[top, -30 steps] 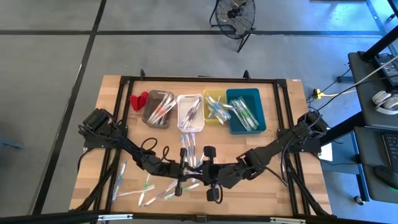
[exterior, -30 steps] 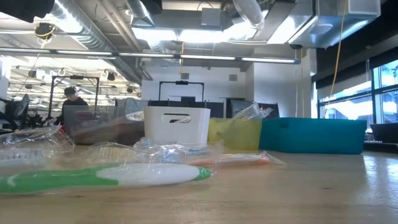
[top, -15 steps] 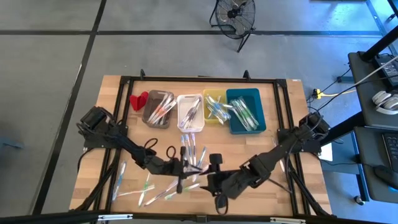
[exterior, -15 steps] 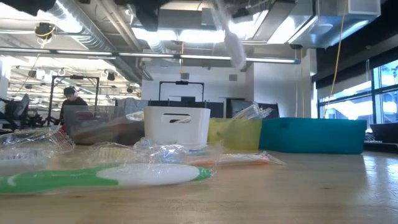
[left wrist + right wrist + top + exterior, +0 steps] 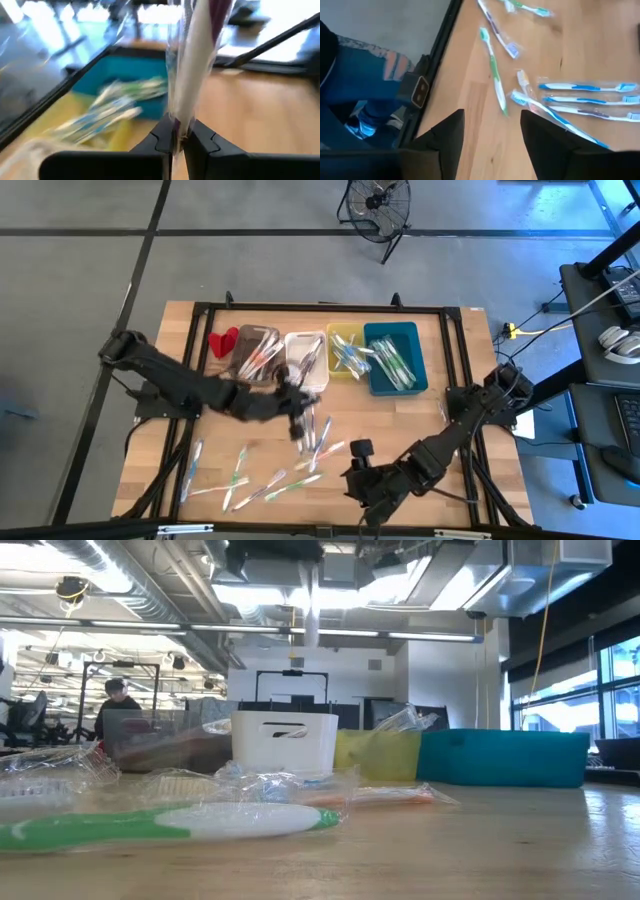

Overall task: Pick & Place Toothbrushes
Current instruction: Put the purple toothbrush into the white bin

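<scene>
Clear plastic wrap shines around the toothbrush (image 5: 192, 65) that the left gripper (image 5: 176, 137) holds — its fingers are clamped on the lower end and the brush stands up from them. In the high view this gripper (image 5: 296, 402) hangs just in front of the white bin (image 5: 306, 358). I judge the carry step is in hand; next the brush must come over its right bin and be released. The right gripper (image 5: 490, 131) waits with fingers apart, loose toothbrushes (image 5: 585, 102) lying beyond it
</scene>
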Robot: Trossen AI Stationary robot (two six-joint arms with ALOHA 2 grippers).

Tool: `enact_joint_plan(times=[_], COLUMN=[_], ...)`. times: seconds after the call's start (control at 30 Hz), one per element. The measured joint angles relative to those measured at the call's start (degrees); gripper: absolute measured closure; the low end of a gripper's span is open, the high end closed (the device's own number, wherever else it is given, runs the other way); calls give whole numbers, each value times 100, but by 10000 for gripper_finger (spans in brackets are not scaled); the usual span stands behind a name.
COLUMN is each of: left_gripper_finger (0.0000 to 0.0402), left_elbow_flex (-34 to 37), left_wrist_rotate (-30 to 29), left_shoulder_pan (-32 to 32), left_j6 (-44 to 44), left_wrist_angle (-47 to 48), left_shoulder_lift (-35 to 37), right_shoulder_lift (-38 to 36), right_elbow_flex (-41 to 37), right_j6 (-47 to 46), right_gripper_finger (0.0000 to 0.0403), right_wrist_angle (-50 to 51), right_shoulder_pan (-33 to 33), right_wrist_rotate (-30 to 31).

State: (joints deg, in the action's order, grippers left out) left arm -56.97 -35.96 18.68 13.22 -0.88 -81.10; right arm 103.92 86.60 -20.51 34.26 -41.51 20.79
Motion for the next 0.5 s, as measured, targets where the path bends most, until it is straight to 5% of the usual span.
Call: enact_joint_plan(times=[0.23,0.43,0.5], left_gripper_finger=[385,384,384], left_elbow_flex=[-1303,-1426,-1423], left_wrist_rotate=[879,2877,3059], left_shoulder_pan=[-1273,-2425,-2675], left_j6=[463,895,917], left_wrist_angle=[2549,2877,2980], left_shoulder_lift=[-205,-405,-461], right_shoulder_lift=[0,2,2], right_elbow_flex=[0,-2,-2], right_j6=[37,35,37], right_gripper_finger=[224,236,240], right_wrist_angle=[5,11,7], right_shoulder_pan=[-153,-162,-162], right_wrist_rotate=[168,230,232])
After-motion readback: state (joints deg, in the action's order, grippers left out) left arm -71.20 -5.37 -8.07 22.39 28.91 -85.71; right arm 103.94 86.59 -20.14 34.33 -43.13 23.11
